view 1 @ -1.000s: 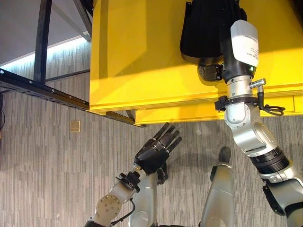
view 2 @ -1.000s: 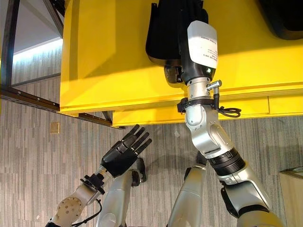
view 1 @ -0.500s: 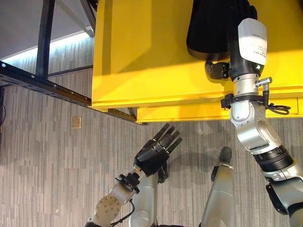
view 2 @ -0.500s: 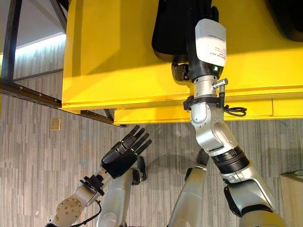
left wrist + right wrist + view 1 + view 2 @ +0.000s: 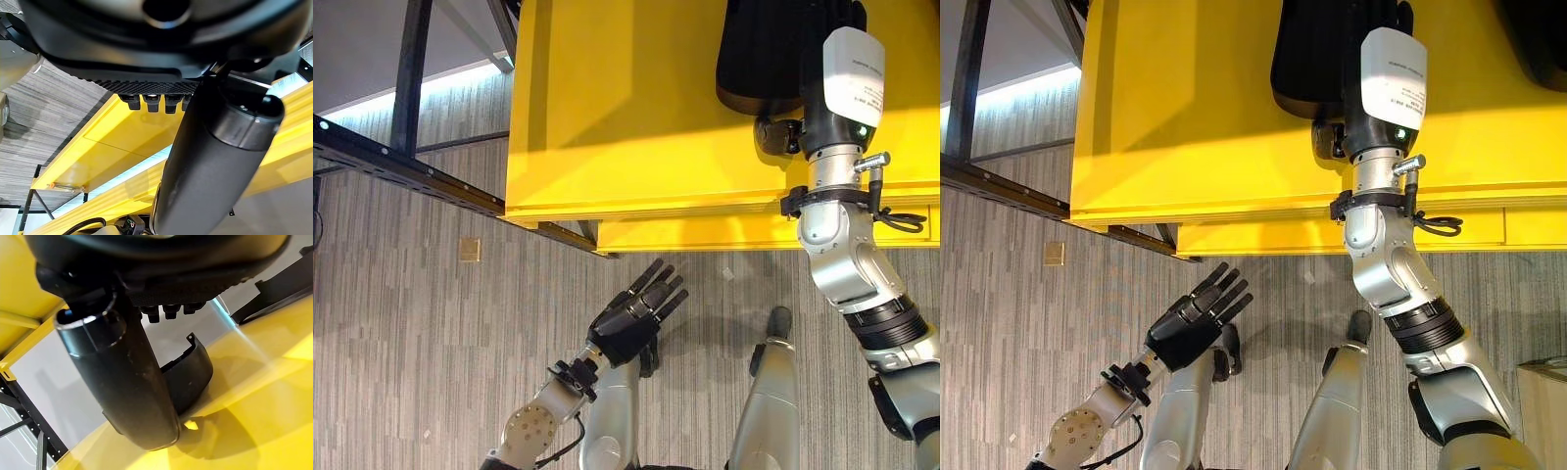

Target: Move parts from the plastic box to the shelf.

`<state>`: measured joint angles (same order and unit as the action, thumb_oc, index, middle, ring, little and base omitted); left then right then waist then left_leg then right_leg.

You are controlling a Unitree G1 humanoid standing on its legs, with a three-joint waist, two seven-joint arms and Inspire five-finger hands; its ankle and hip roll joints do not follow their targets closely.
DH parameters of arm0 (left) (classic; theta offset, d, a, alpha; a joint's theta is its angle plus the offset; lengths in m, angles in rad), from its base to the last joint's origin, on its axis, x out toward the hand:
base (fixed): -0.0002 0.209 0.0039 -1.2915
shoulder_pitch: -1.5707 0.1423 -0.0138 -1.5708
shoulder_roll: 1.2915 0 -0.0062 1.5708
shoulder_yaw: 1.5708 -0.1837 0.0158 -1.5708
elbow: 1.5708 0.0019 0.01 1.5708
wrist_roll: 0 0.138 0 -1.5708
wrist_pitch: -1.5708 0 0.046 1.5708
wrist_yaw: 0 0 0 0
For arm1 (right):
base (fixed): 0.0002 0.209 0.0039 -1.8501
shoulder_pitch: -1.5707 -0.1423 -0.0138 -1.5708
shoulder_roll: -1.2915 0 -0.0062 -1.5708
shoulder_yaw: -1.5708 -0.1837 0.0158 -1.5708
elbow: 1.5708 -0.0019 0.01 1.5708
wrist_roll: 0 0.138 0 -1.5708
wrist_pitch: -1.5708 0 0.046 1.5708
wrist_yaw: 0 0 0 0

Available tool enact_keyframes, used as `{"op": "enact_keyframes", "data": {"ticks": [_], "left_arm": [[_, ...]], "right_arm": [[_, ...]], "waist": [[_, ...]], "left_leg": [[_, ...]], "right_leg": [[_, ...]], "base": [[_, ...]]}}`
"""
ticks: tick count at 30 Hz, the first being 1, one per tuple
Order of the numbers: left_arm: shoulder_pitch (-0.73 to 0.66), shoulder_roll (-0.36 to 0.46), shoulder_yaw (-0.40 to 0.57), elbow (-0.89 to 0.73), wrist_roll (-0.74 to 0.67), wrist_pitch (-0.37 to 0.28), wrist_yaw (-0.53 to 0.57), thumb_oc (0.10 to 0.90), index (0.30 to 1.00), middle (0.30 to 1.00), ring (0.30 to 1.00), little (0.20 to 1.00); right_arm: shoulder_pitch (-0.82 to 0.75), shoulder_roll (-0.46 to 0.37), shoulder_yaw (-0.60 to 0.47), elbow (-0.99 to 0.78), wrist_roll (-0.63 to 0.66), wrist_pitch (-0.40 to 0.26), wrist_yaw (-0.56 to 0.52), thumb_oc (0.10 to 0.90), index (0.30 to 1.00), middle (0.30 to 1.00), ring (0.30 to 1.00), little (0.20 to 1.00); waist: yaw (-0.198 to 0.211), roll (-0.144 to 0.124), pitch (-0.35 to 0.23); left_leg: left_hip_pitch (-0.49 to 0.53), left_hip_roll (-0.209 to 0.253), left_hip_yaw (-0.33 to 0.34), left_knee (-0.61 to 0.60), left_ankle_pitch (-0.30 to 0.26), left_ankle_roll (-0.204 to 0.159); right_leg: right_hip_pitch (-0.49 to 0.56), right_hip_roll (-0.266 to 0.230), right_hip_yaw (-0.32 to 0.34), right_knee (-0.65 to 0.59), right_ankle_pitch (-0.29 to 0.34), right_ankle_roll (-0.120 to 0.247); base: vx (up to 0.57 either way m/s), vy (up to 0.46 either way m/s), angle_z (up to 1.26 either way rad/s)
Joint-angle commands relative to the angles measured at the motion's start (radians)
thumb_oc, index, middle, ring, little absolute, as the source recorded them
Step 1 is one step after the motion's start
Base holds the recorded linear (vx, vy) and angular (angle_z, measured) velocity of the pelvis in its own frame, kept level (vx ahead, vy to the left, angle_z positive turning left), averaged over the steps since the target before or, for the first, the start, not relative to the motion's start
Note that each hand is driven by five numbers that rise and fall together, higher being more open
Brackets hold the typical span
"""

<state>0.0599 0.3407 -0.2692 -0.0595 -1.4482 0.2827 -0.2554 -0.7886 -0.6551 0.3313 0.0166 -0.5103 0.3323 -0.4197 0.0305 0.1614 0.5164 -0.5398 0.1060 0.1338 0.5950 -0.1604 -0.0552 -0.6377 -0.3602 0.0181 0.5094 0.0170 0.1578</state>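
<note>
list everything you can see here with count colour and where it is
shelf: one, yellow, across the upper part of the eye views, with a lower yellow ledge along its front edge
part: one, black, curved, lying on the shelf top toward its right, under the right hand
second black item: one, at the right eye view's upper right corner on the shelf, too cut off to identify
frame beams: black metal, left of the shelf
floor: grey striped, below the shelf
floor plate: one, small, brass-coloured, on the floor at left
left hand: dark, fingers straight, holding nothing, over the floor
right hand: dark, reaching over the part; grip unclear
</note>
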Motion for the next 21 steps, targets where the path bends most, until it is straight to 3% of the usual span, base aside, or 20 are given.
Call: {"op": "enact_keyframes", "data": {"ticks": [1, 7, 9, 10, 11, 16, 17, 18, 20, 21], "left_arm": [[0.029, 0.031, 0.017, -0.187, -0.031, -0.010, -0.095, 0.900, 1.000, 1.000, 1.000, 1.000], [0.030, 0.034, 0.021, -0.186, -0.035, -0.009, -0.100, 0.900, 1.000, 1.000, 1.000, 1.000], [0.033, 0.033, 0.019, -0.181, -0.029, -0.008, -0.106, 0.900, 1.000, 1.000, 1.000, 1.000], [0.031, 0.033, 0.020, -0.181, -0.028, -0.009, -0.108, 0.900, 1.000, 1.000, 1.000, 1.000], [0.034, 0.034, 0.021, -0.180, -0.027, -0.006, -0.110, 0.900, 1.000, 1.000, 1.000, 1.000], [0.030, 0.039, 0.032, -0.179, -0.026, 0.009, -0.104, 0.900, 1.000, 1.000, 1.000, 1.000], [0.027, 0.039, 0.034, -0.180, -0.026, 0.009, -0.104, 0.900, 1.000, 1.000, 1.000, 1.000], [0.027, 0.039, 0.031, -0.177, -0.023, 0.012, -0.105, 0.900, 1.000, 1.000, 1.000, 1.000], [0.027, 0.042, 0.033, -0.180, -0.020, 0.013, -0.107, 0.900, 1.000, 1.000, 1.000, 1.000], [0.028, 0.045, 0.029, -0.175, -0.021, 0.011, -0.109, 0.900, 1.000, 1.000, 1.000, 1.000]], "right_arm": [[-0.207, -0.046, -0.046, -0.080, -0.081, -0.057, -0.055, 0.900, 1.000, 1.000, 1.000, 1.000], [-0.205, -0.053, -0.034, -0.087, -0.110, -0.032, -0.026, 0.900, 1.000, 1.000, 1.000, 1.000], [-0.203, -0.057, -0.028, -0.079, -0.126, -0.035, -0.016, 0.900, 1.000, 1.000, 1.000, 1.000], [-0.204, -0.059, -0.029, -0.081, -0.130, -0.034, -0.008, 0.900, 1.000, 1.000, 1.000, 1.000], [-0.198, -0.061, -0.027, -0.081, -0.131, -0.034, -0.004, 0.900, 1.000, 1.000, 1.000, 1.000], [-0.196, -0.080, -0.015, -0.101, -0.199, -0.051, 0.063, 0.900, 1.000, 1.000, 1.000, 1.000], [-0.199, -0.081, -0.014, -0.103, -0.202, -0.051, 0.065, 0.900, 1.000, 1.000, 1.000, 1.000], [-0.201, -0.085, -0.004, -0.105, -0.214, -0.047, 0.076, 0.900, 1.000, 1.000, 1.000, 1.000], [-0.209, -0.091, 0.006, -0.109, -0.225, -0.039, 0.082, 0.900, 1.000, 1.000, 1.000, 1.000], [-0.214, -0.095, 0.017, -0.106, -0.226, -0.032, 0.085, 0.900, 1.000, 1.000, 1.000, 1.000]], "waist": [[0.011, 0.035, 0.004], [0.007, 0.035, 0.004], [0.007, 0.030, 0.004], [0.006, 0.031, 0.004], [0.006, 0.028, 0.004], [0.004, 0.017, 0.004], [0.004, 0.018, 0.004], [0.004, 0.014, 0.004], [0.005, 0.012, 0.004], [0.006, 0.009, 0.004]], "left_leg": [[0.028, -0.043, 0.015, -0.044, -0.025, 0.064], [0.026, -0.043, 0.017, -0.048, -0.021, 0.065], [0.039, -0.043, 0.010, -0.038, -0.047, 0.057], [0.025, -0.041, 0.016, -0.045, -0.024, 0.064], [0.039, -0.043, 0.010, -0.038, -0.048, 0.057], [0.038, -0.038, 0.011, -0.030, -0.053, 0.058], [0.023, -0.035, 0.018, -0.037, -0.029, 0.066], [0.037, -0.037, 0.011, -0.029, -0.054, 0.059], [0.024, -0.035, 0.018, -0.036, -0.031, 0.067], [0.039, -0.036, 0.012, -0.028, -0.056, 0.060]], "right_leg": [[0.072, 0.061, -0.040, 0.174, -0.226, -0.104], [0.067, 0.066, -0.036, 0.174, -0.225, -0.104], [0.082, 0.067, -0.032, 0.183, -0.250, -0.098], [0.067, 0.067, -0.037, 0.176, -0.227, -0.104], [0.083, 0.066, -0.032, 0.182, -0.250, -0.098], [0.086, 0.073, -0.031, 0.183, -0.251, -0.097], [0.071, 0.074, -0.036, 0.176, -0.228, -0.104], [0.085, 0.076, -0.032, 0.183, -0.251, -0.099], [0.072, 0.079, -0.038, 0.175, -0.227, -0.106], [0.087, 0.079, -0.034, 0.183, -0.250, -0.099]], "base": [[-0.02, -0.009, -0.03], [0.00, 0.000, 0.00], [0.03, -0.010, -0.01], [0.07, -0.022, -0.01], [0.00, 0.000, 0.00], [0.00, -0.015, 0.00], [0.00, -0.031, -0.01], [-0.08, -0.019, -0.01], [0.00, -0.018, -0.01], [0.00, 0.000, 0.00]]}}
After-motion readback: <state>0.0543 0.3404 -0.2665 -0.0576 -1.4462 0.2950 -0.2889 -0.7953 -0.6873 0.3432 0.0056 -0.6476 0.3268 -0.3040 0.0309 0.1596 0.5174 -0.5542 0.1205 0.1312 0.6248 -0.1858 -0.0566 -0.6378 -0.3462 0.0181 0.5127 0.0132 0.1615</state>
